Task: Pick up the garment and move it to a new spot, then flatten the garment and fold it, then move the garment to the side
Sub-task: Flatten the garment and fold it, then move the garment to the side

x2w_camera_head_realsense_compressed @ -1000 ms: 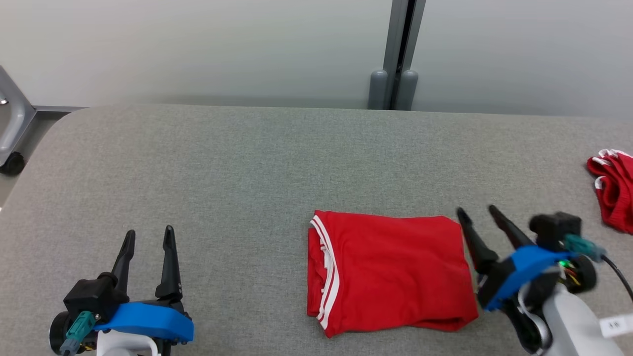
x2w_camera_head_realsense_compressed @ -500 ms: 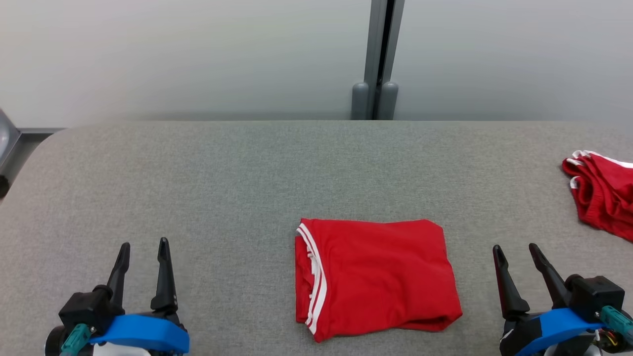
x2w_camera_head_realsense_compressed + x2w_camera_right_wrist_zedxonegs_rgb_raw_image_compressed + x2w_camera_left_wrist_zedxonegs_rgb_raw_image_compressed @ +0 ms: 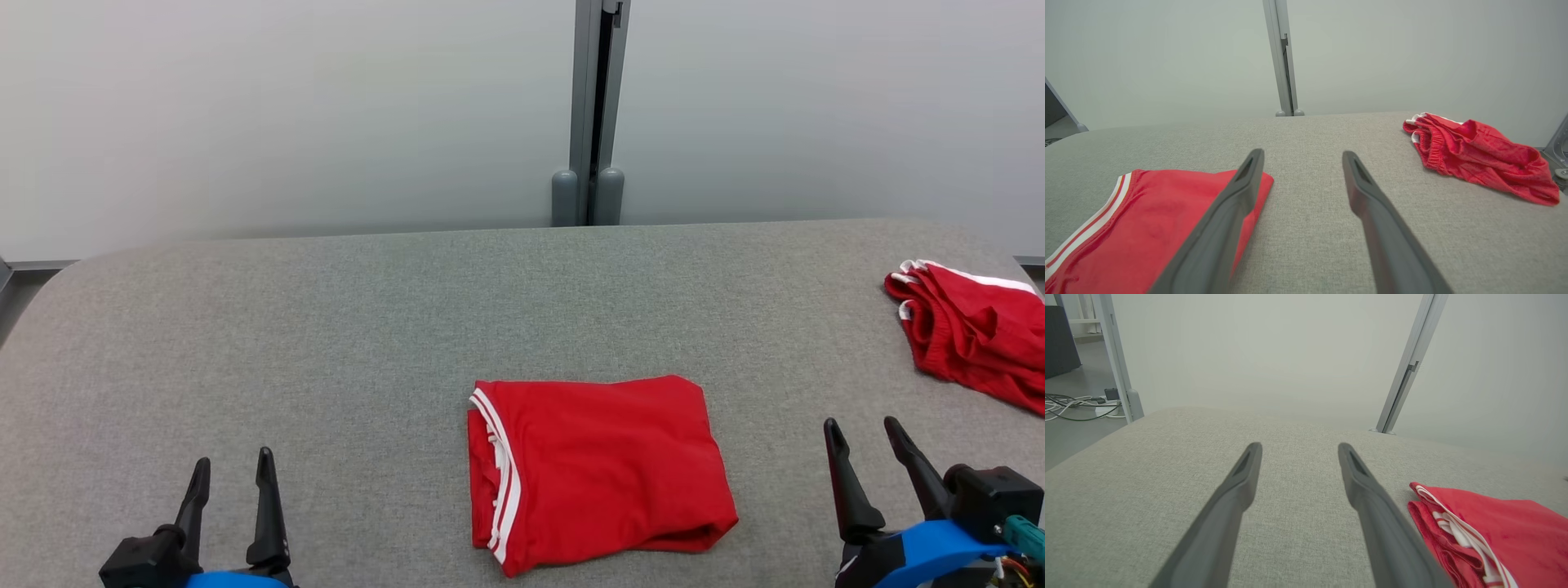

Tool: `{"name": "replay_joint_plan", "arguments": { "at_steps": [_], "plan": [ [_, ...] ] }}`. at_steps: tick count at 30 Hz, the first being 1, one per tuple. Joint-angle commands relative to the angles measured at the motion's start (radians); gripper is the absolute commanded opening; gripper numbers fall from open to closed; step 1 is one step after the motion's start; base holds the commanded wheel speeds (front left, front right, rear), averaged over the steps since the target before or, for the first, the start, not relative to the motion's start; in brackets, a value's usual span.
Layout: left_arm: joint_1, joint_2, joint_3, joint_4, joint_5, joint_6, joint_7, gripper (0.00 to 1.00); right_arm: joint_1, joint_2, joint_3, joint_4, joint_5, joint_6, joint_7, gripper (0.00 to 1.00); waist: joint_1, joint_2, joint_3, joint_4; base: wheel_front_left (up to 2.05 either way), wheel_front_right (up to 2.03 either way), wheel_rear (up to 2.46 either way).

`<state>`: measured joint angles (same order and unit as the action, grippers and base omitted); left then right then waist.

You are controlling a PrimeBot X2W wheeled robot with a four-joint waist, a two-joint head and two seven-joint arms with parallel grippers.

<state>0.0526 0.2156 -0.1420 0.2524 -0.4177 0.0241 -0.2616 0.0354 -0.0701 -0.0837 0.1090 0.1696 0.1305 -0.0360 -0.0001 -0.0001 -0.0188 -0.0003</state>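
The red folded garment of smooth knit cloth (image 3: 600, 474) lies as a flat, roughly square packet on the grey fabric-covered table (image 3: 326, 327), straight in front of the grey upright metal post (image 3: 589, 106) at the table's far edge and nearer to the robot than to the post. Two narrow white stripes run down the packet's left edge, where the folded layers show. Its near right corner bulges a little.

There are two red garments. The second, a crumpled red garment with white trim (image 3: 971, 335), sits to the right of the post, by the table's right edge, well apart from the folded one.

There are two pincers. The left gripper (image 3: 233, 457) hovers low to the left of the post, fingers spread and empty. The right gripper (image 3: 861, 425) hovers low to the post's right, fingers likewise spread, holding nothing, near the folded garment's right side.
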Motion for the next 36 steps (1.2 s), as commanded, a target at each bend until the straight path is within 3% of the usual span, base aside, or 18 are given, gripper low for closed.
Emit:
{"name": "replay_joint_plan", "arguments": {
  "at_steps": [1,23,28,36],
  "plan": [
    [0.007,-0.002,0.005,0.001,0.005,-0.005,-0.004,1.0,0.019,0.004,-0.005,-0.008,0.0,0.001,0.004,1.0,0.0001,0.0001,0.0,0.0,0.0,0.0,0.0],
    [0.002,-0.013,0.016,0.006,0.017,0.001,-0.005,1.0,0.014,0.013,0.006,0.004,0.028,0.001,0.044,1.0,0.0001,0.0001,0.005,0.003,0.0,0.0,0.0],
    [0.009,-0.011,0.009,-0.002,0.017,0.004,-0.004,1.0,-0.026,0.014,0.035,0.009,0.047,0.001,0.11,1.0,0.0001,0.0001,0.012,0.011,0.0,0.0,0.0],
    [-0.01,-0.008,-0.003,-0.024,0.022,0.007,-0.001,1.0,-0.146,0.019,0.059,0.079,0.086,0.001,0.337,1.0,0.0001,0.0001,0.042,0.027,0.0,0.0,0.0]
  ]
}}
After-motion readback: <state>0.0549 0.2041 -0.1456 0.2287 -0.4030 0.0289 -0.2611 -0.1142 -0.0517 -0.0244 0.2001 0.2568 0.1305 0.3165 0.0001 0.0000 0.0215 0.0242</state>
